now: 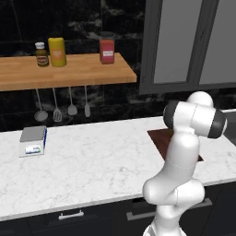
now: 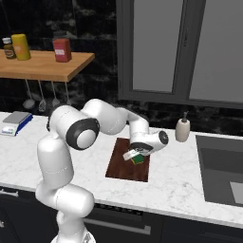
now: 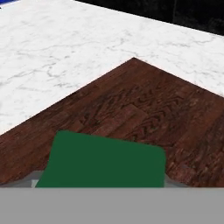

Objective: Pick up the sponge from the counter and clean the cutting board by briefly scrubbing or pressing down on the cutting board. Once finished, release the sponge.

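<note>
The dark reddish-brown cutting board (image 2: 123, 165) lies on the white marble counter (image 2: 175, 182), and my arm partly covers it in the left base view (image 1: 158, 137). My gripper (image 2: 135, 156) hangs low over the board's far right part. The sponge (image 2: 138, 160) sits between its fingers, green top with a yellow edge. In the hand view the sponge's green top (image 3: 105, 162) lies close at the bottom, over the board's wood grain (image 3: 144, 100), and the fingertips show on either side of it. Whether the sponge touches the board is unclear.
A blue grey-topped scale (image 1: 33, 139) stands far left on the counter. A soap dispenser (image 2: 182, 129) and a sink (image 2: 223, 166) are right of the board. The wooden shelf (image 1: 69, 71) carries jars, and utensils (image 1: 57, 113) hang beneath it.
</note>
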Controlling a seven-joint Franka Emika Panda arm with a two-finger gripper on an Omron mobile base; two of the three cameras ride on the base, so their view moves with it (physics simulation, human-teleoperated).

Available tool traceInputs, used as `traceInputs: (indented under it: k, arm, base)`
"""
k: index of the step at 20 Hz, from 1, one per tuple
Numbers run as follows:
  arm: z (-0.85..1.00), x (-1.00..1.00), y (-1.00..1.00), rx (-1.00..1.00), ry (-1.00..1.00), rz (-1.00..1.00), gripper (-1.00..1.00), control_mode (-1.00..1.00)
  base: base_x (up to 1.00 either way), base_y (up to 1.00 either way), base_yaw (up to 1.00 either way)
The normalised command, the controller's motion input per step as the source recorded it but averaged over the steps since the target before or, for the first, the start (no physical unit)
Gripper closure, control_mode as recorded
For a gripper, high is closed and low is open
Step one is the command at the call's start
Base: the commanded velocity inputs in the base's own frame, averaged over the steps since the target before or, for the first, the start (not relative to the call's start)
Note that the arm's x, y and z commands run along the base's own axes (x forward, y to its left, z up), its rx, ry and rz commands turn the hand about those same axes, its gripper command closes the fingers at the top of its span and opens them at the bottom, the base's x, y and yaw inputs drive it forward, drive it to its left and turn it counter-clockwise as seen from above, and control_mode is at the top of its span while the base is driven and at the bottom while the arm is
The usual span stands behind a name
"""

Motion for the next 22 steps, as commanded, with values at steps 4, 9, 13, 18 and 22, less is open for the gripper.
traceInputs:
  k: [4, 9, 13, 18, 22]
  arm:
    - [-0.38, -1.0, 0.17, -0.02, 0.1, 0.0, 1.0, -1.0]
    - [-0.33, -1.0, 0.45, -0.01, 0.13, 0.0, 1.0, -1.0]
    - [-0.19, -0.6, 1.0, 0.0, 0.02, 0.0, 1.0, -1.0]
    - [-0.07, 0.64, 0.9, 0.14, -0.23, 0.02, 1.0, -1.0]
    - [-0.39, 1.0, 0.27, 0.22, -0.26, 0.05, 1.0, -1.0]
  base:
    - [0.0, 0.0, 0.0]
    - [0.0, 0.0, 0.0]
    - [0.0, 0.0, 0.0]
    - [0.0, 0.0, 0.0]
    - [0.0, 0.0, 0.0]
